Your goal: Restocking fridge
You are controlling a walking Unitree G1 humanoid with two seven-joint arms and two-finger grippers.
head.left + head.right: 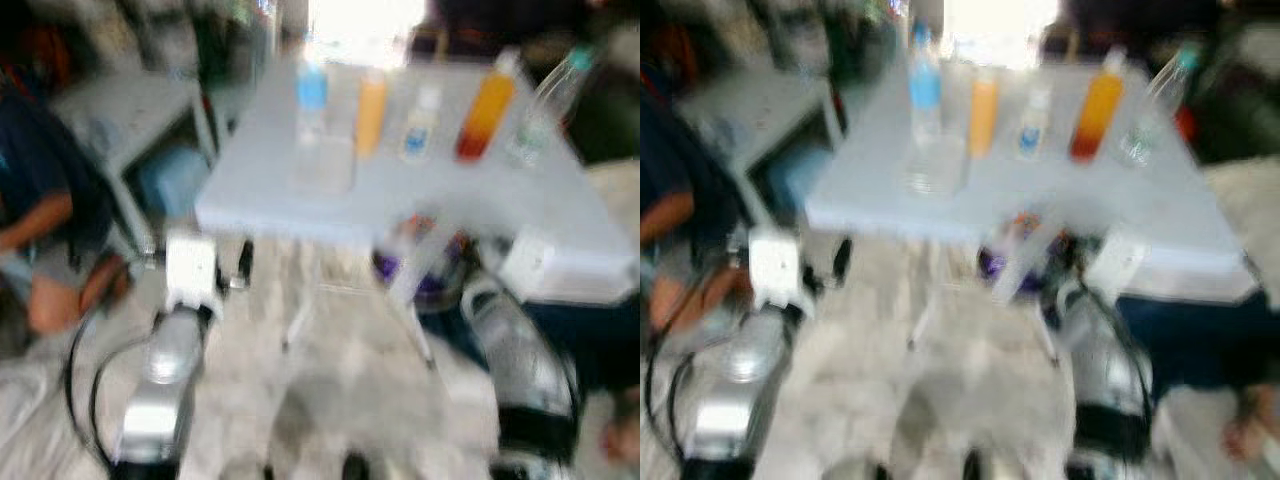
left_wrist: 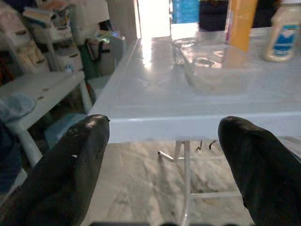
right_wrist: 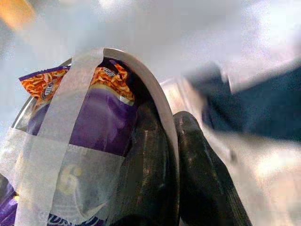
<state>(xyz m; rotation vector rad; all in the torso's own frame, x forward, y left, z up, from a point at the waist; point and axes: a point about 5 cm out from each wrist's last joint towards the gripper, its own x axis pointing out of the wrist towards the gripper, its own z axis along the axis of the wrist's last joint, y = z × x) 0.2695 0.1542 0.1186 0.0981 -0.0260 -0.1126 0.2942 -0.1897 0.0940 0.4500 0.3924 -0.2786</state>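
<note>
While the left gripper [image 2: 160,165] hangs wide-fingered before the white surface [image 2: 155,101], the right gripper's [image 3: 176,155] fingers pinch a taped bowl's [image 3: 157,101] rim.

table [image 1: 300,190] light blue-white | bottle [image 1: 311,95] clear with blue label | two bottles [image 1: 486,108] orange | snack bag [image 3: 94,127] purple with orange top, white tape across | bowl [image 3: 157,101] silver | fingers [image 2: 70,174] black | floor [image 1: 330,380] grey marble

Silver left arm [image 1: 165,385] with white wrist block, looping black cable, rounded black fingers [image 2: 70,174]
</note>
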